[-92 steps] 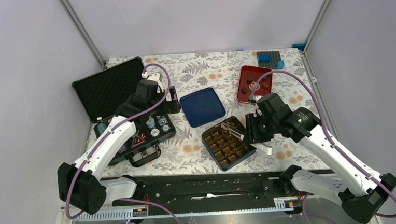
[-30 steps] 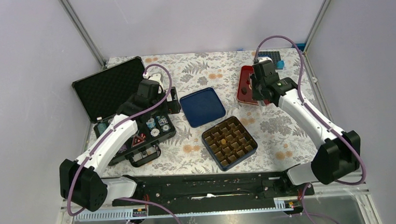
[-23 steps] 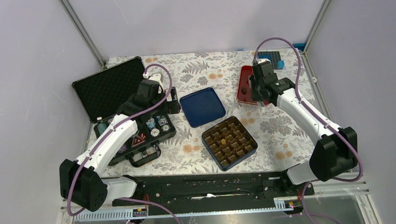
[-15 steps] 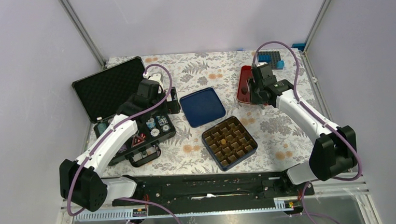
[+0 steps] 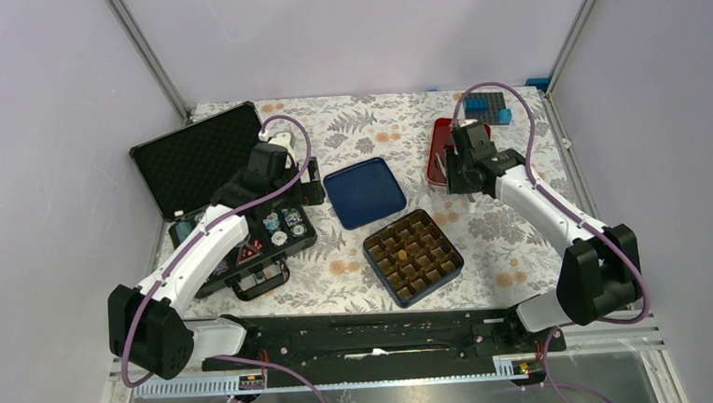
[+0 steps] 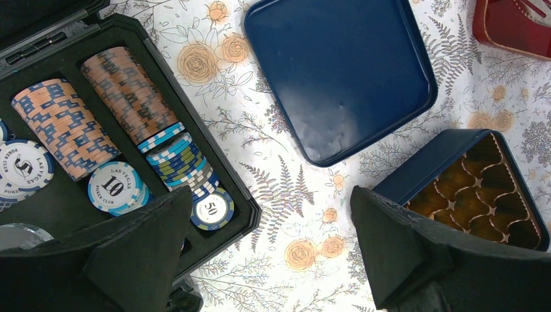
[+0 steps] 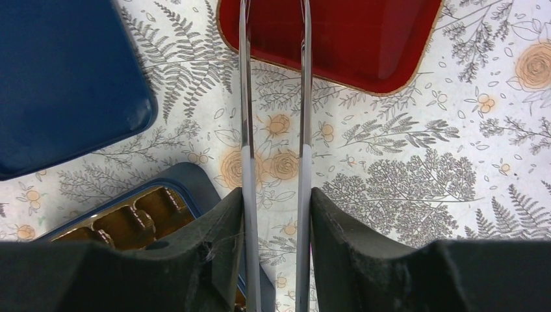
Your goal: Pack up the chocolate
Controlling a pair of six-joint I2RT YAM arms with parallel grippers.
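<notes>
With right pincer (image 7: 274, 201) clamped on the tongs (image 7: 245, 130), prongs apart over the red tray (image 7: 364, 39) ahead, lower onto one chocolate and squeeze gently. Leave gaping, empty left pincer (image 6: 268, 208) parked.

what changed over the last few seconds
The right gripper, shut on metal tweezers, swung from over the blue box with the grid insert away to the red tray, then eased back toward its near edge. No pickup or release shows. The left gripper stayed open over the poker chip case; box, blue lid and tray did not move.
</notes>
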